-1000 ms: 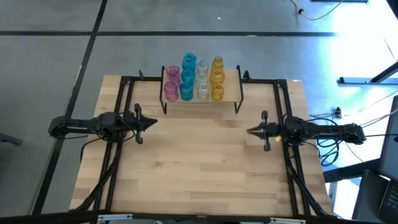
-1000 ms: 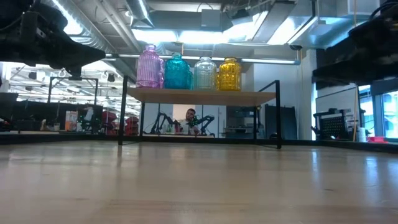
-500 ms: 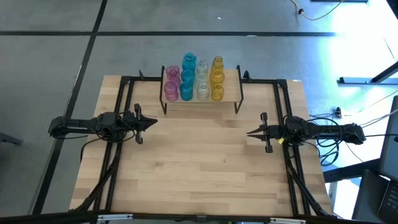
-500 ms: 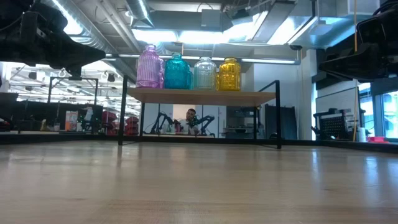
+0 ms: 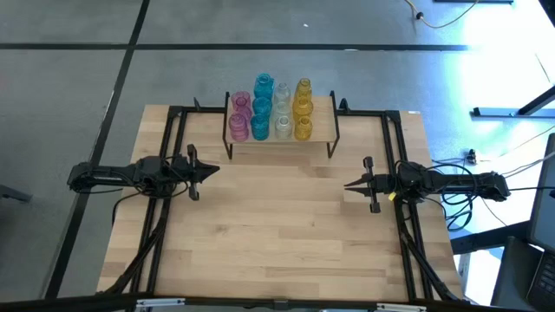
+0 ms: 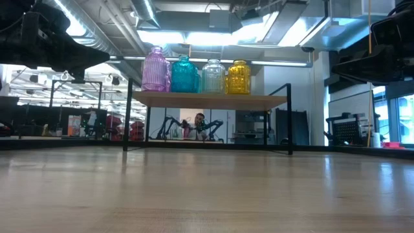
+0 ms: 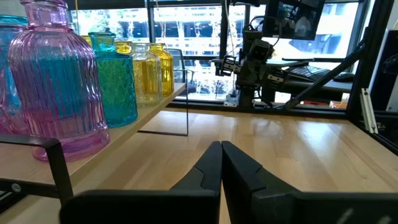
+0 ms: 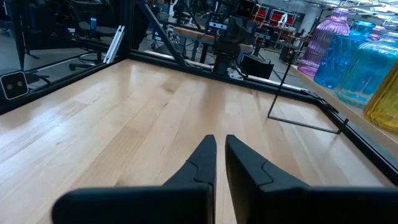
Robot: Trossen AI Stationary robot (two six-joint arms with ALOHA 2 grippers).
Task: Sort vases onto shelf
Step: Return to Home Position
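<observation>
Several glass vases (image 5: 270,108) stand upright on their bases on the shelf (image 5: 323,123) at the table's far middle, in rows of pink (image 6: 156,70), teal (image 6: 185,74), clear (image 6: 213,76) and yellow (image 6: 239,77). My left gripper (image 5: 216,171) hovers level over the table's left side, shut and with nothing in it, pointing right. My right gripper (image 5: 348,184) hovers level over the right side, shut and with nothing in it, pointing left. The left wrist view shows the left gripper's fingertips (image 7: 221,147) closed together. In the right wrist view the right gripper's fingertips (image 8: 221,140) stand a hair apart.
Black metal frame rails (image 5: 173,139) (image 5: 395,143) run along the table's left and right sides and meet behind the shelf. Bare wooden tabletop (image 5: 277,225) lies between the two arms and in front of the shelf's black legs (image 5: 230,149).
My right gripper has rolled slightly about its own axis and settled, staying over the table's right side. The vases and the left arm have kept still.
</observation>
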